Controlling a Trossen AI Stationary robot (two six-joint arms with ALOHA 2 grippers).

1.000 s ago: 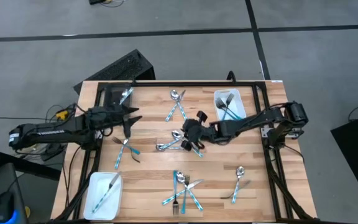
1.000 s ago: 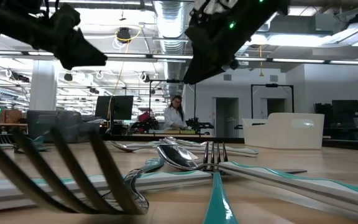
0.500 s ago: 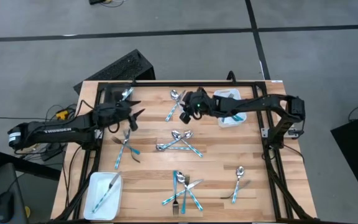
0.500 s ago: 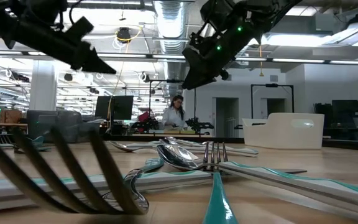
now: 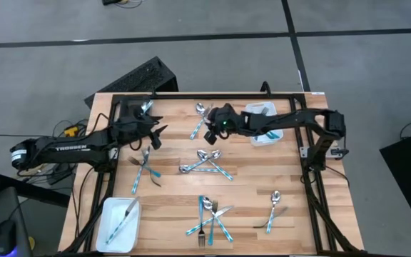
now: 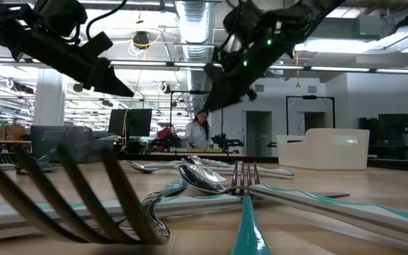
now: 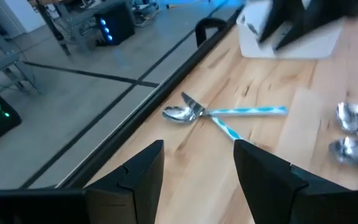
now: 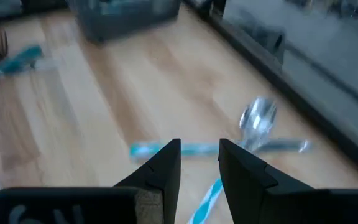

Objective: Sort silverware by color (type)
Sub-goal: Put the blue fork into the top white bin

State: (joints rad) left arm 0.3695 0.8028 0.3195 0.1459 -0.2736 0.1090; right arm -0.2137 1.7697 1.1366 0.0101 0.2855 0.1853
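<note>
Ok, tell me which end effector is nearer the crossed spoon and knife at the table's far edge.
Right. The right end effector hovers just beside the crossed spoon and knife. The left end effector is farther off, toward the table's left side near the grey bin.

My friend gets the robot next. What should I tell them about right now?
Left gripper: open, empty, above the table's left side.
Right gripper: open, empty, above the crossed spoon and knife at the far edge.
Done: forks in the white tray far right; one piece in the white tray near left; one in the dark bin.
Left: silverware loose across the table.
</note>
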